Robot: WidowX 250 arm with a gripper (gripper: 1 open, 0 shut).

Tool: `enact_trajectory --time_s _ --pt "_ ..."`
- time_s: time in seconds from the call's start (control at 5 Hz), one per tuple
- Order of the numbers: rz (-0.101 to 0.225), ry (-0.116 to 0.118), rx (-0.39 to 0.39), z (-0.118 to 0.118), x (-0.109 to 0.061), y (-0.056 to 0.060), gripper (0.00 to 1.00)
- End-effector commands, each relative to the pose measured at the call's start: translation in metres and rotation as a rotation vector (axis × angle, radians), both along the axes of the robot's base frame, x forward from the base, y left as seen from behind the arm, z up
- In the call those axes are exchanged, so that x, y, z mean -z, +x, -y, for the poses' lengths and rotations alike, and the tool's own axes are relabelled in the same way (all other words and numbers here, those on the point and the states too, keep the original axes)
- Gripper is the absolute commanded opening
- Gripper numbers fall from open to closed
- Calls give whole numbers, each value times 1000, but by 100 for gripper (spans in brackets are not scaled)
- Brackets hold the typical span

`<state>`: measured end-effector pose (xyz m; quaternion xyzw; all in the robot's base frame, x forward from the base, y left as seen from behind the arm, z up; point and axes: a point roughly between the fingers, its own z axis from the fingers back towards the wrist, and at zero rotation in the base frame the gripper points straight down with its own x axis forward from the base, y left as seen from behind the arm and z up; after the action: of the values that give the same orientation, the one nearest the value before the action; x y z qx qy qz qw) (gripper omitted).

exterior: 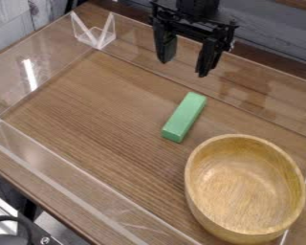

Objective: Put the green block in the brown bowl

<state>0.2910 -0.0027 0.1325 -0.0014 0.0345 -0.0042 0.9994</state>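
The green block [185, 117] lies flat on the wooden table, near the middle, its long axis running from lower left to upper right. To its lower right stands the brown bowl [245, 222], large, round and empty. My gripper [185, 55] hangs above and behind the block, pointing down, its black fingers spread wide with nothing between them. It is well clear of the block and the bowl.
A clear acrylic wall [41, 72] surrounds the table surface [92, 134]. A small transparent stand [95, 32] sits at the back left. The table's front edge runs along the lower left.
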Motion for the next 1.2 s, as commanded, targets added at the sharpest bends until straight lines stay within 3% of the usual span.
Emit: enact_trajectory --time_s 0.0,0.2,0.4,1.0 --pt "0 -3 -3 -1 18 2 100" --pt "-6 -4 -6 -1 47 1 100" --pt "7 -9 -1 1 62 3 100" --pt "9 -18 -1 -2 91 9 100"
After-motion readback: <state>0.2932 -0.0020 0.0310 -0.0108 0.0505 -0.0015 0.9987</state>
